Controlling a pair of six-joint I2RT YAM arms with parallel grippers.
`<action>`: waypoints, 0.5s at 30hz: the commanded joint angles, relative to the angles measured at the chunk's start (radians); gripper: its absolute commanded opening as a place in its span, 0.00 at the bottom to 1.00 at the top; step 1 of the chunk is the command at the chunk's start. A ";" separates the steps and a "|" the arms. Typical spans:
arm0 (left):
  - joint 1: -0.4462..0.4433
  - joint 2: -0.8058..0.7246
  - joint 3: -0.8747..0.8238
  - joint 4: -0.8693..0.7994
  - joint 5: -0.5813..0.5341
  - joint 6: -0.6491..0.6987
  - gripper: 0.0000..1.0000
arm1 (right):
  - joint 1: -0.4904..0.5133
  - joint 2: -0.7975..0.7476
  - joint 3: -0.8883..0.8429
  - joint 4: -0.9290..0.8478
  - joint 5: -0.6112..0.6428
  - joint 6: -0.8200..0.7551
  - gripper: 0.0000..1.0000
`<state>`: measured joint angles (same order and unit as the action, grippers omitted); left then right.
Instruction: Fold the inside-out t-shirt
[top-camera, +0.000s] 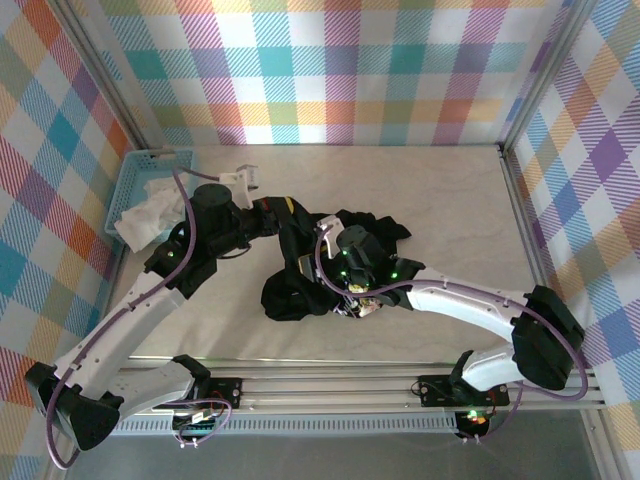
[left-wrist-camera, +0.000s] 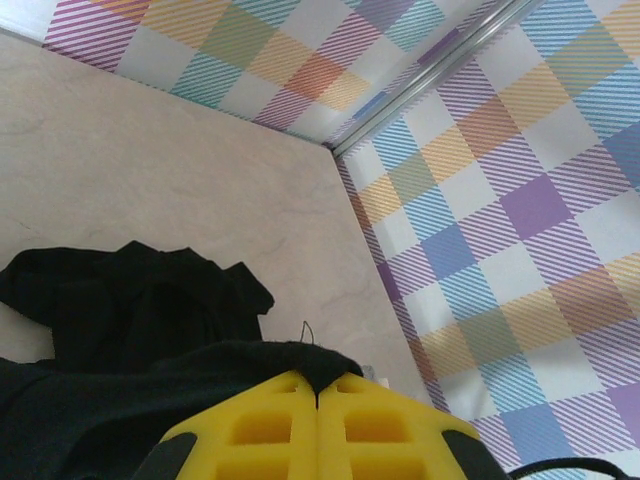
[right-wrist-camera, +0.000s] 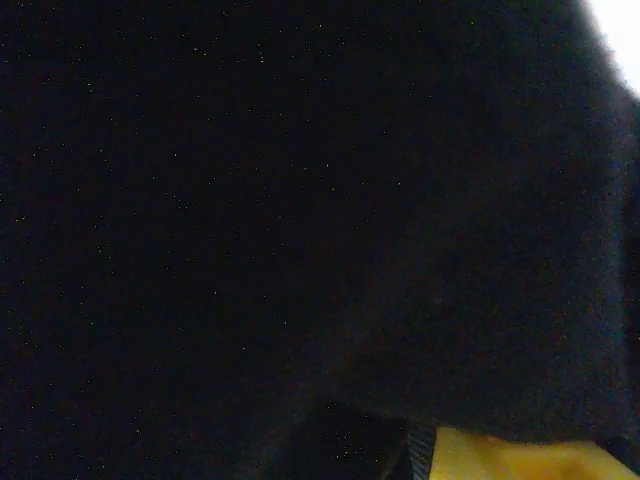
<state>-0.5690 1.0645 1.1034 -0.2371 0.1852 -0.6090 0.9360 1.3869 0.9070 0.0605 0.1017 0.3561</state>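
Observation:
The black t-shirt (top-camera: 375, 235) lies bunched in the middle of the table, and a small patch of colourful print shows beside my right gripper. My left gripper (top-camera: 291, 214) holds one edge of it up at the heap's left side. In the left wrist view the yellow fingers (left-wrist-camera: 270, 430) are pressed together with a fold of black cloth (left-wrist-camera: 320, 365) pinched at their tips, while the rest of the t-shirt (left-wrist-camera: 130, 300) sags below to the left. My right gripper (top-camera: 352, 290) is sunk into the heap's front. Black cloth (right-wrist-camera: 250, 200) covers its camera, leaving one yellow finger corner (right-wrist-camera: 520, 462) visible; its jaws are hidden.
A light-blue basket (top-camera: 128, 180) holding a white cloth (top-camera: 150, 215) stands at the table's back left. Bare pale tabletop (top-camera: 450, 190) stretches to the right and behind the shirt. Checked walls (left-wrist-camera: 520, 200) and a metal corner post close the space.

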 joint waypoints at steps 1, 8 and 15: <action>-0.005 -0.031 0.024 -0.002 -0.013 0.028 0.00 | -0.029 -0.021 0.023 0.034 0.015 0.013 0.46; -0.005 -0.048 0.018 -0.028 -0.035 0.047 0.00 | -0.114 -0.049 0.005 0.108 -0.155 -0.017 0.23; -0.002 -0.049 0.003 -0.119 -0.188 0.087 0.00 | -0.277 -0.114 -0.027 0.265 -0.701 -0.029 0.00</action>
<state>-0.5690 1.0237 1.1034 -0.3061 0.0895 -0.5640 0.6991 1.3113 0.8883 0.1909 -0.2878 0.3435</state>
